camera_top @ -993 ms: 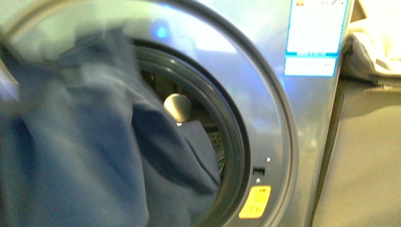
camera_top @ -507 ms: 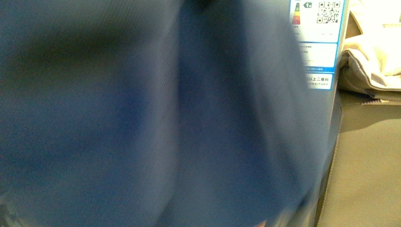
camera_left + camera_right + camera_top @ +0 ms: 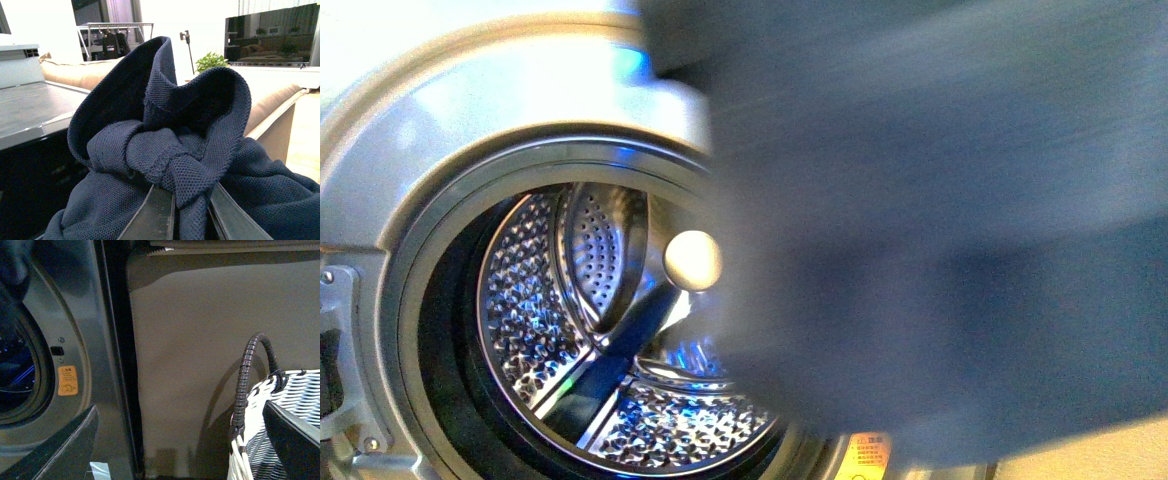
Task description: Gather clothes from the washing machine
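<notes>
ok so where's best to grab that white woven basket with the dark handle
Probably by the dark wrapped loop handle, near its top, coming from above: it arches upright, clear of the white woven basket's rim, leaving a gap beneath for a finger.

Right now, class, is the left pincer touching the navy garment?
Touching. The left wrist view shows the left pincer shut on a bunched fold of the navy garment, with fabric pressed against both fingers.

Clothes (image 3: 165, 150) – matt navy knit, washing machine (image 3: 590, 300) drum – glossy dimpled steel, woven basket (image 3: 280, 425)
</notes>
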